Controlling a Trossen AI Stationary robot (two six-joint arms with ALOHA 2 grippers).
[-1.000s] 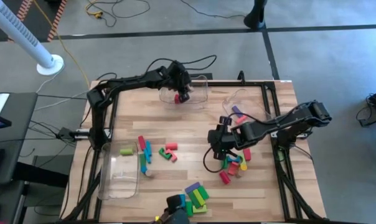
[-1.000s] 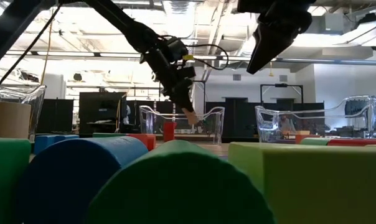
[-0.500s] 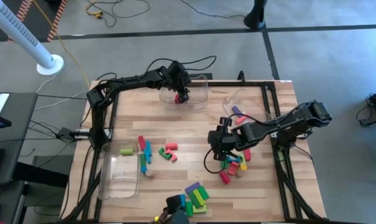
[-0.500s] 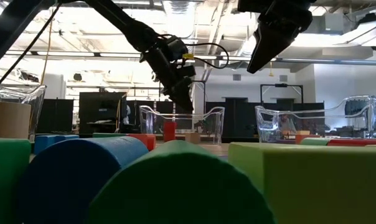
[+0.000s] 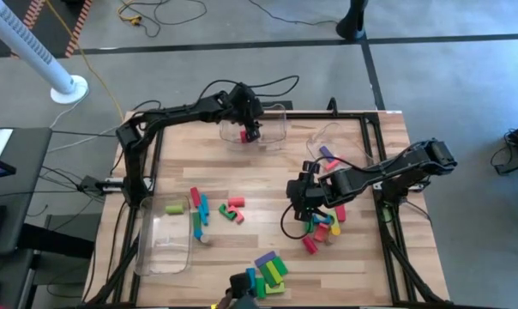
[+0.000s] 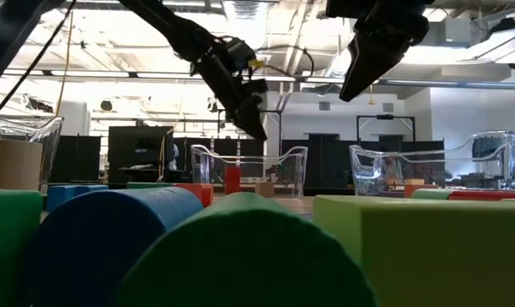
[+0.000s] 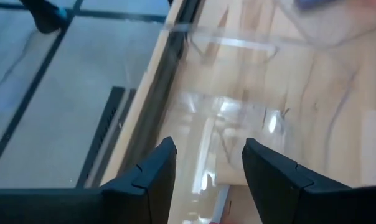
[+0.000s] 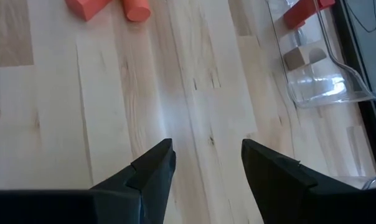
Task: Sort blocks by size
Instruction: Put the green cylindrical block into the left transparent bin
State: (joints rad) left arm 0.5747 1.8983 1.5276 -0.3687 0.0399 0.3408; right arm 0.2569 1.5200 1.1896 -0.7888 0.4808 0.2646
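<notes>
No legible writing; left pincer (image 5: pixel 251 130) open over bin (image 5: pixel 276 129).

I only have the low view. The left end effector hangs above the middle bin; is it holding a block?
Observer: No. The left wrist view shows the left end effector open, with nothing between its fingers.
Operator: Is it really over the bin, or in front of it?
Observer: From above, it is over the bin at the table's far edge.
Operator: And the right one?
Observer: The right end effector is open and empty over bare table, with a pile of blocks beside it, toward the near edge.
</notes>
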